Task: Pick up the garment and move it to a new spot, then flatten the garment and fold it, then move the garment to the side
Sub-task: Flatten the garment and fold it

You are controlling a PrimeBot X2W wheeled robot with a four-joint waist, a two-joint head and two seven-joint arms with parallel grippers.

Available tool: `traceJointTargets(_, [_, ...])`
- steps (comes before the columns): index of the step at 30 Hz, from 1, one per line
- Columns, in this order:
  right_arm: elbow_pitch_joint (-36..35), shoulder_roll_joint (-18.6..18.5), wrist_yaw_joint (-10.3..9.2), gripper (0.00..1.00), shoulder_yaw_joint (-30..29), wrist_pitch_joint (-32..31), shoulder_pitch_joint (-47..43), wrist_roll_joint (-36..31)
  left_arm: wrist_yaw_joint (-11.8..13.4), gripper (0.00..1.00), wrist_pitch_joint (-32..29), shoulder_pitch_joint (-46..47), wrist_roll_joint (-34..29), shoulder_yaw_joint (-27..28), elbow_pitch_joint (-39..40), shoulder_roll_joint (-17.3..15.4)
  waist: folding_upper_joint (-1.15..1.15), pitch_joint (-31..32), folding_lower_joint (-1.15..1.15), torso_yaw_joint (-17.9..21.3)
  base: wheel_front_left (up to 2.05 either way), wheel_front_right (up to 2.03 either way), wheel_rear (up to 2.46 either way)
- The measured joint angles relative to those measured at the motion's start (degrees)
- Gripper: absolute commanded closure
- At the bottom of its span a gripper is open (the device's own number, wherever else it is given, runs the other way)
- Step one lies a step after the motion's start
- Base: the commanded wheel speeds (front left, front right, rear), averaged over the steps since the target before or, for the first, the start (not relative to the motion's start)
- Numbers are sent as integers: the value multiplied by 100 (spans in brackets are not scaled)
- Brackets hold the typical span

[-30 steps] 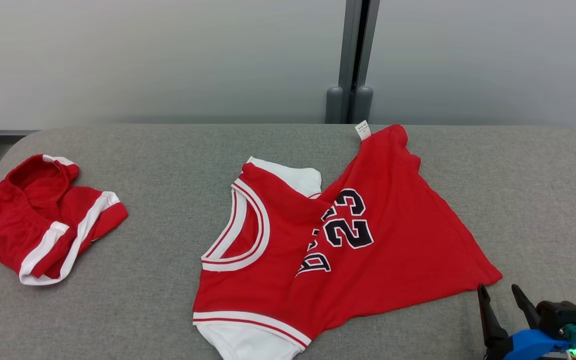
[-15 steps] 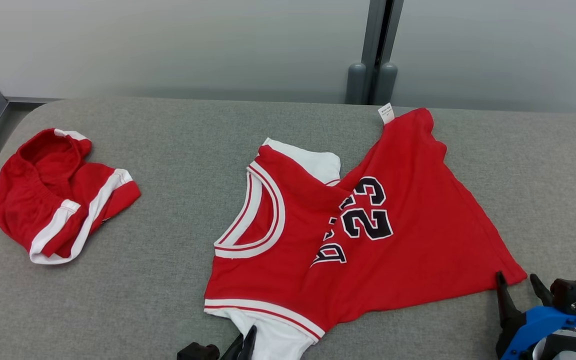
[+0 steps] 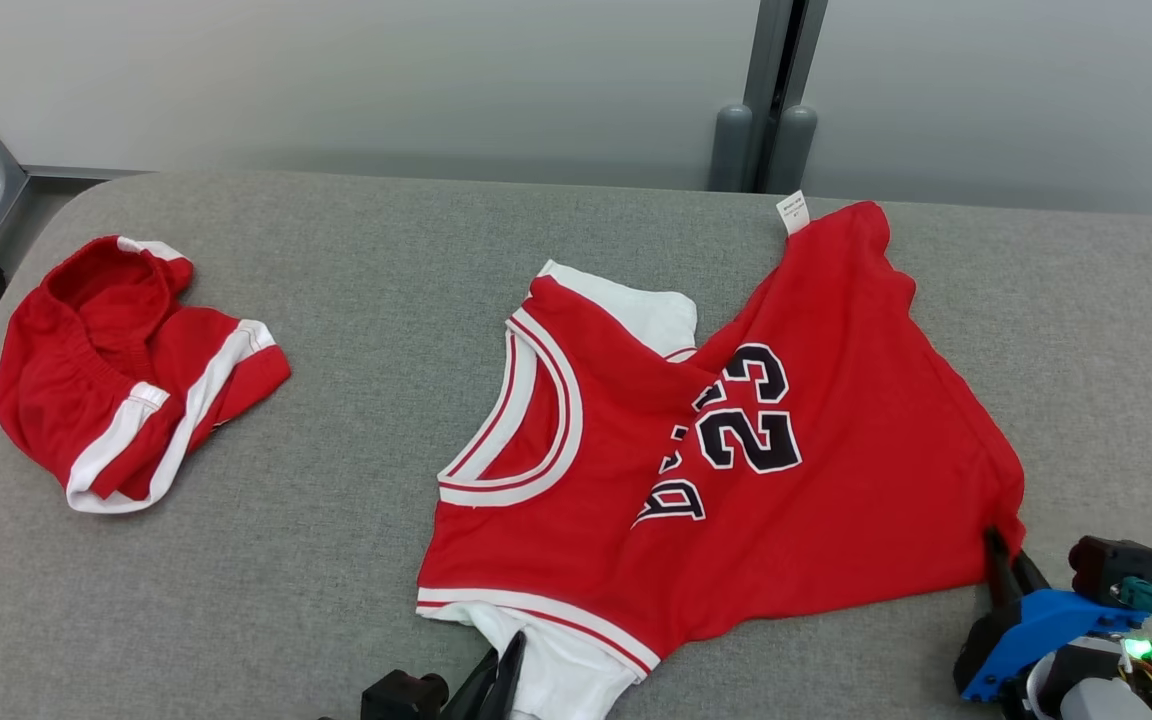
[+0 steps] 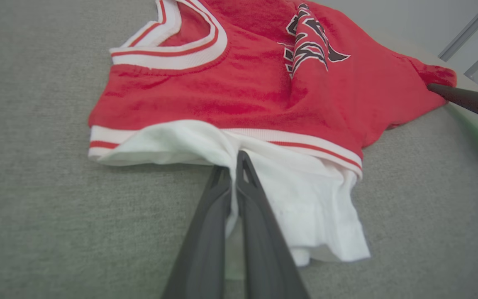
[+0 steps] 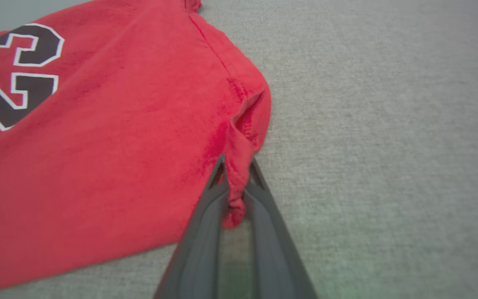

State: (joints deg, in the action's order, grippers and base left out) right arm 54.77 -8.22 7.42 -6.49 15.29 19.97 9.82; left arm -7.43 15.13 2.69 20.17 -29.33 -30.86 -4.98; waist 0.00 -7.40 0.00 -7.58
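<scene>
The jersey (image 3: 736, 480) lies on the table (image 3: 356, 250), the shorts (image 3: 126, 370) well apart to its left.

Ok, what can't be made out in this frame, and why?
Care label on the jersey, head view: print too small.
Word beside the 23, head view: creased into a fold.
Left gripper, head view: body cut by bottom edge.
Right gripper, right wrist view: red cloth covers the pads.

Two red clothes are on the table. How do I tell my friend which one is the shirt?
Look at the big grey table. Near its middle, in front of the grey post, lies a red jersey. Unlike the crumpled red shorts at the left, it has a black 23 on it.
</scene>
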Motion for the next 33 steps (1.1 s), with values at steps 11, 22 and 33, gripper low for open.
traceJointTargets(11, [-1321,219,5,100,271,-18,-283,476,0,100,-1,31,65,422,432,43,0,96,-1,119,0,0,0])
traceJointTargets(22, [-2302,37,5,100,712,-16,520,893,0,100,0,1601,1382,936,764,38,0,-283,0,407,0,0,0])
traceJointTargets(33, [-1312,-116,5,100,1099,-36,3947,1060,0,100,-245,5334,2340,660,92,-801,1,-1511,2,819,0,0,0])
